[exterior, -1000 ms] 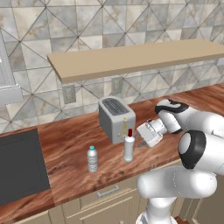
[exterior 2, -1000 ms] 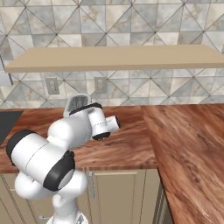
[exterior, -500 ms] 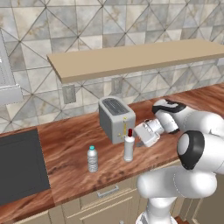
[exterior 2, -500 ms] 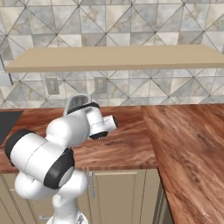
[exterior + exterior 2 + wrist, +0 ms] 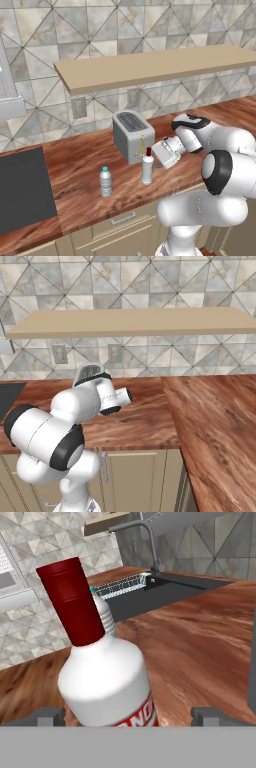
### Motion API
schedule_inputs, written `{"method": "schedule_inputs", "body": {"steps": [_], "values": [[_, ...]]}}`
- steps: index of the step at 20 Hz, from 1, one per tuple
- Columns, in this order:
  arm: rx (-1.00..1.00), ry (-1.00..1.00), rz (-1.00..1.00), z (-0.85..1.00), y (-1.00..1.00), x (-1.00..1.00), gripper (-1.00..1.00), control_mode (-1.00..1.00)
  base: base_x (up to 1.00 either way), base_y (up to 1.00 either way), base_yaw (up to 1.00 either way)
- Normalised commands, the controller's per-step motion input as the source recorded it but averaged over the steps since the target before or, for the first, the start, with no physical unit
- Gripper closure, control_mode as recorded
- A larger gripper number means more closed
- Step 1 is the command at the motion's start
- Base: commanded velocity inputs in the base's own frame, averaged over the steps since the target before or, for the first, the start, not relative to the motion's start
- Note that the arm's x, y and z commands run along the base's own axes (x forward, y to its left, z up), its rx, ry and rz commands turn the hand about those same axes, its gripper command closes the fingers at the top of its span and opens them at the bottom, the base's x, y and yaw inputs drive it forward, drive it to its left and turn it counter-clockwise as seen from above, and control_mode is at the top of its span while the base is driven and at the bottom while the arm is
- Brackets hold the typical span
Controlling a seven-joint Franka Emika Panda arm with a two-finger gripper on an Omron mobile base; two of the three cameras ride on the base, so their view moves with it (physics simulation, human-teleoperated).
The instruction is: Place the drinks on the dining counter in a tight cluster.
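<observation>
Because the gripper [image 5: 156, 157] comes in from the side with its jaws spread wide, the slim white bottle [image 5: 147, 169] with the red cap stands between the two finger tips, upright and not yet clasped; in the hand view its body [image 5: 107, 682] sits just left of the middle of the gap, so a squeeze from here would likely catch it below the neck. It stands on the wood-grain counter [image 5: 80, 170] near the front edge, just in front of the grey toaster [image 5: 132, 135], which leaves the side as the easier way in. The small clear bottle [image 5: 105, 181] with the blue cap stands apart from it, further along the same front edge towards the dark sink [image 5: 22, 192]. The broad counter run [image 5: 220, 421] that turns the corner looks bare, so I judge the gathering has hardly begun.
</observation>
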Motion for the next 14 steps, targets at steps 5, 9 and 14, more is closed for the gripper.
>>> {"method": "schedule_inputs", "body": {"steps": [5,9,14], "values": [[0.0,0.0,0.0,0.0,0.01,0.0,-1.0,-1.0,0.0,0.0,0.0],[0.0,0.0,0.0,0.0,0.08,0.0,-1.0,-1.0,0.0,0.0,0.0],[0.0,0.0,0.0,0.0,0.11,0.0,-1.0,-1.0,0.0,0.0,0.0]]}}
